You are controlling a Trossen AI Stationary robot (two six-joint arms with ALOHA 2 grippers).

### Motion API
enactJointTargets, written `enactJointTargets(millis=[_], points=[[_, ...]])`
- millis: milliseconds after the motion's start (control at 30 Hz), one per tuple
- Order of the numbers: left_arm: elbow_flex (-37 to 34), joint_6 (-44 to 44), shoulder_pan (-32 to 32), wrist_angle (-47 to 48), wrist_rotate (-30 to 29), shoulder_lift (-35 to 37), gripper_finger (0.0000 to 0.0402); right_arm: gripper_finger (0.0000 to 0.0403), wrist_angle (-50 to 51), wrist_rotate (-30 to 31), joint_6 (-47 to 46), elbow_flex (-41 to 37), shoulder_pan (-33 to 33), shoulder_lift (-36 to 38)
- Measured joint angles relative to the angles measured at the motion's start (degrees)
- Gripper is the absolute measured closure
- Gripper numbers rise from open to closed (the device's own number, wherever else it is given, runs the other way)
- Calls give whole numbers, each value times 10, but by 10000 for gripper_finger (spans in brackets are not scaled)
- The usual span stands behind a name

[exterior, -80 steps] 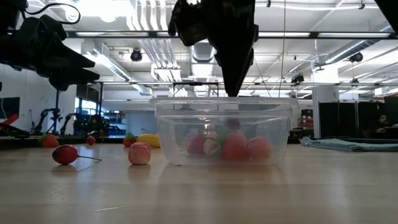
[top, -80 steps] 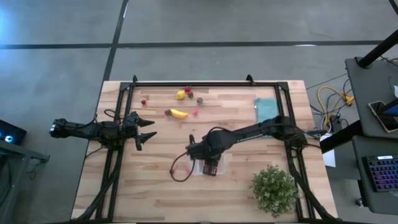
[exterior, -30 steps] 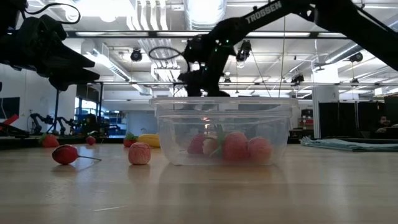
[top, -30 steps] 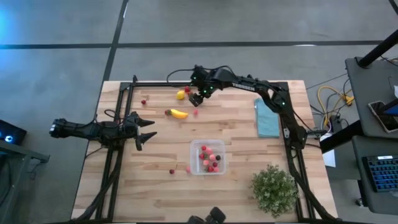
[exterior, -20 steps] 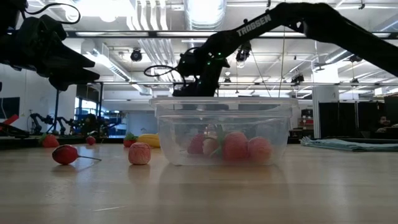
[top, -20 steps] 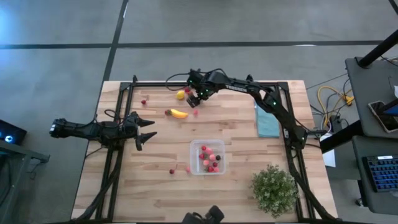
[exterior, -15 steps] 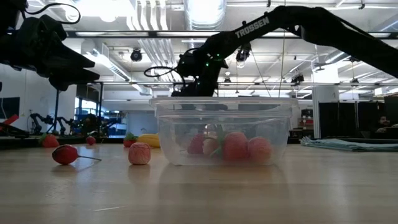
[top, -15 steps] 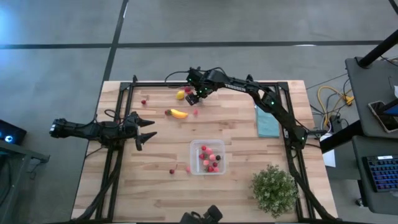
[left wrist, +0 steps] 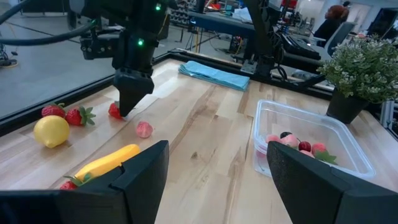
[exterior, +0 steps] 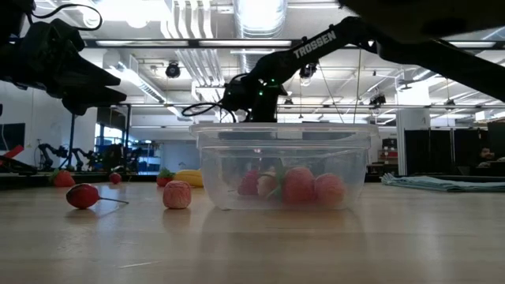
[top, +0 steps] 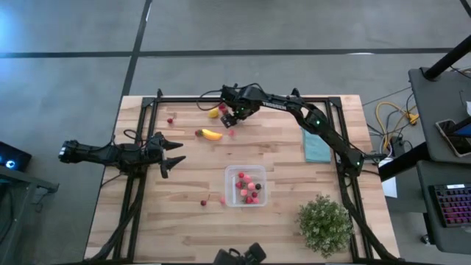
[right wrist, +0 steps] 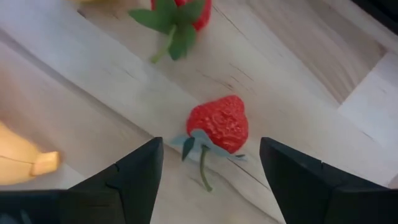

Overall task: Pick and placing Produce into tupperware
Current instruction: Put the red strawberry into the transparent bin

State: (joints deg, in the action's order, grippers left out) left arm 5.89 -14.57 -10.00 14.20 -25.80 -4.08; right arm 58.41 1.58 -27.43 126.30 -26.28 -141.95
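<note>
My right gripper (top: 229, 116) reaches to the table's far side and hangs open, pointing down. A red strawberry (right wrist: 217, 124) lies on the wood between its fingers, and neither finger touches it. Nearby lie a lemon (top: 213, 112), a second strawberry (right wrist: 180, 12), a banana (top: 212, 135) and a pink berry (top: 230, 132). The clear tupperware (top: 246, 186) stands near the table's middle with several red and pink pieces inside. A cherry (exterior: 83, 195) and a pink berry (exterior: 177, 194) lie to its left. My left gripper (top: 173, 153) waits open at the table's left, above the wood.
A folded teal cloth (top: 316, 140) lies at the right, and a bushy potted plant (top: 324, 224) stands at the near right. A black frame (top: 243, 98) runs along the table's far and side edges. Bare wood lies between the banana and the tupperware.
My right gripper has gone well toward the table's far side and come down over the strawberry beside the lemon, with the arm stretching farther out. The produce and the tupperware have stayed where they were.
</note>
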Motion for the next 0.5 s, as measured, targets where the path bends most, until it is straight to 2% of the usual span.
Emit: enactJointTargets(millis=[267,500], points=[[0,0,0,0,0,0,143,148,-23,0,3,0,-3,0],[0,0,0,0,0,0,143,187,-22,0,3,0,-11,0]])
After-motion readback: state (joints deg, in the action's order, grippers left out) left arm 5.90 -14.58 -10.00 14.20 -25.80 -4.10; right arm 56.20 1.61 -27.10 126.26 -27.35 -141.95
